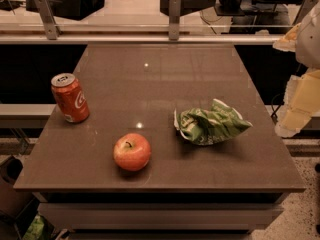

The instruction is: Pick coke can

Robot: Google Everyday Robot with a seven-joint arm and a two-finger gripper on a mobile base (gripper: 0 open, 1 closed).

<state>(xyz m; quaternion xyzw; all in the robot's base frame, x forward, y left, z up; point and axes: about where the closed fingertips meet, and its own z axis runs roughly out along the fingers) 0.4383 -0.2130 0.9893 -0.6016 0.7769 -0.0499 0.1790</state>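
At the far left of the brown table [160, 69] stands the coke can [70, 98], upright near the left edge, silver top up and white script facing right and forward. Nothing touches it. To its right and nearer the front edge sits a red apple [132, 151], well apart from the can, and further right lies a crumpled green snack bag [210, 123], roughly level with the can. The gripper [295, 111] hangs at the right edge of the view, beyond the table's right side and clear of every object, so it holds nothing from the table. It is fully open. The pick looks not yet begun, and the arm would likely have to cross the whole tabletop, passing over or behind the bag and the apple. As for handling, the can is probably thin-walled metal, smooth and a little slippery, stiff enough for a moderate squeeze but likely to dent under a hard one. Full or empty is not visible, so its weight is a guess. The best hold seems to be across the round body at about mid-height — below the rim, above the base — squarely enough that it does not tip or twist out.
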